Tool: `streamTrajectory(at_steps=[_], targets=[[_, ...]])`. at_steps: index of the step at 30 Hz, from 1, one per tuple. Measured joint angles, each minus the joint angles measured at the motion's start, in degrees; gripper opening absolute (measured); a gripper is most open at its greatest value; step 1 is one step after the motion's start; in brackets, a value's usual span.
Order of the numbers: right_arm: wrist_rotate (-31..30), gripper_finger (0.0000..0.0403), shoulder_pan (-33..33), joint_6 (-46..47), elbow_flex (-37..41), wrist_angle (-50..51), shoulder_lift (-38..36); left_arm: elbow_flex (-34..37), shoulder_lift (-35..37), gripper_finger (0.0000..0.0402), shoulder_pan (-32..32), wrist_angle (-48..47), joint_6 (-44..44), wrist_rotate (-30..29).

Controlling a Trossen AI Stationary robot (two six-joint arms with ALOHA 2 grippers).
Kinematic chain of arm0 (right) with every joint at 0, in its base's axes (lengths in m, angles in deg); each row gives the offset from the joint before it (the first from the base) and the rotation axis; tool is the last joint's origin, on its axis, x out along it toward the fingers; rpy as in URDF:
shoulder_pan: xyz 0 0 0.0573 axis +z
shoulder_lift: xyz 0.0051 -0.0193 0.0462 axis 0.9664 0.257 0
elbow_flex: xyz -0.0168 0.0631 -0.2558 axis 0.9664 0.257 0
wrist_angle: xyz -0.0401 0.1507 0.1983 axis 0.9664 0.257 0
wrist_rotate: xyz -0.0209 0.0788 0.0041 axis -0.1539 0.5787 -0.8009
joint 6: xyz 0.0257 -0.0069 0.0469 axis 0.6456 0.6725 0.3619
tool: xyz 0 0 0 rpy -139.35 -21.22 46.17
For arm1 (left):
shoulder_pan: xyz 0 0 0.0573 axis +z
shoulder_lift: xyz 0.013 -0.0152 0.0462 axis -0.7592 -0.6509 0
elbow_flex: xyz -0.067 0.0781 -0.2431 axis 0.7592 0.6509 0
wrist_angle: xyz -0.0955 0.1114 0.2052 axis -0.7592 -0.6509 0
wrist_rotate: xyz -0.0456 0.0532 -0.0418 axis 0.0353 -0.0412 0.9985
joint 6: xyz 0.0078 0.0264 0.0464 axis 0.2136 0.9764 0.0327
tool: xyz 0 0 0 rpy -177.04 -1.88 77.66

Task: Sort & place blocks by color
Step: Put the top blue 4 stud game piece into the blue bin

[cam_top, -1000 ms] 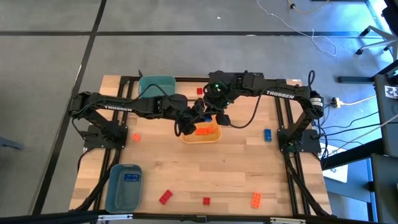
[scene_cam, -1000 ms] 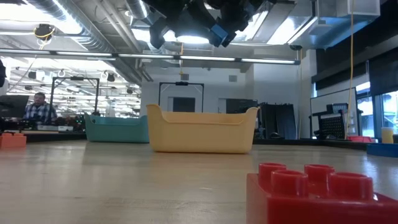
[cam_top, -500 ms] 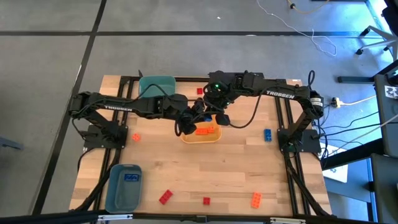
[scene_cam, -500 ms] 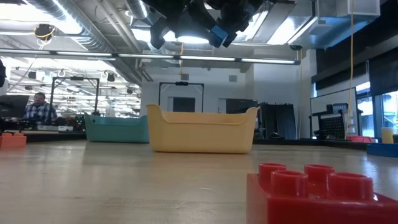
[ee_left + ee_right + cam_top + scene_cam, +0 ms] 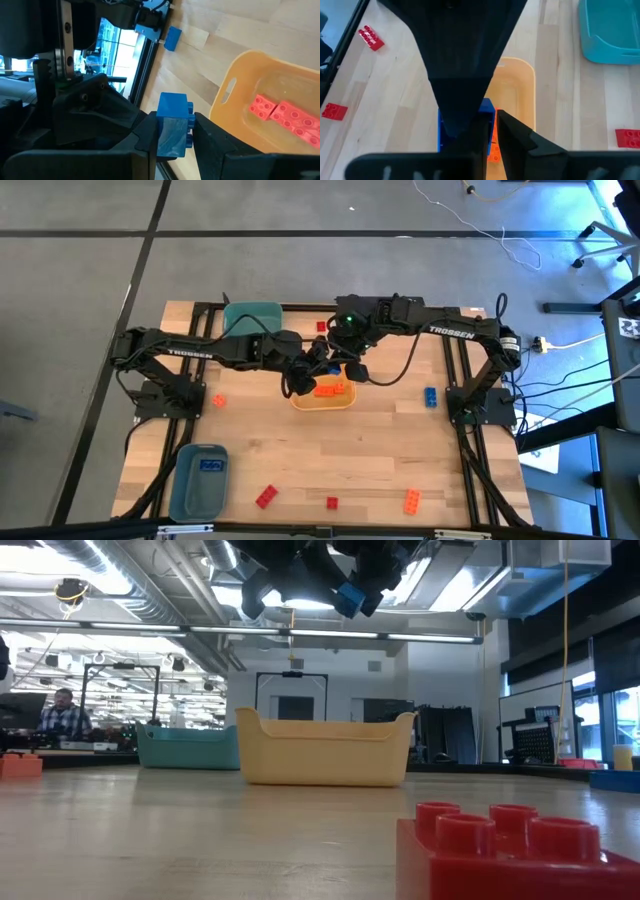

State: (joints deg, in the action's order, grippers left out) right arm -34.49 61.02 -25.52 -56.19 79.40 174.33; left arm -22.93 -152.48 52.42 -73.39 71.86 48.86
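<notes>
Little has moved since the earlier frames: both arms stay over the yellow bin [image 5: 322,392]. The left end effector [image 5: 175,131] clamps a blue block [image 5: 173,124]; the right end effector [image 5: 345,358] also touches it, grip unclear. Red blocks [image 5: 266,497] wait around 6 o'clock on the counter [image 5: 370,450]; sorting is partway.

Both arms [image 5: 330,365] crowding yellow bin [image 5: 322,402]

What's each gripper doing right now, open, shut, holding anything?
Left gripper: shut on the blue block, above the yellow bin.
Right gripper: beside it over the same bin; cannot be told.
</notes>
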Motion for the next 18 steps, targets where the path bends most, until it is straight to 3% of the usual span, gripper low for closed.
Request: streamTrajectory(at_steps=[9,18], targets=[[2.94,0.0008,-0.15,-2.19,0.00,0.18,0.00,0.00,0.00,0.0084,-0.04,0.05,-0.02,0.54],[1.41,0.0080,-0.15,-2.62,0.05,-0.17,0.00,0.00,0.00,0.0084,-0.07,-0.08,-1.46,0.87]])
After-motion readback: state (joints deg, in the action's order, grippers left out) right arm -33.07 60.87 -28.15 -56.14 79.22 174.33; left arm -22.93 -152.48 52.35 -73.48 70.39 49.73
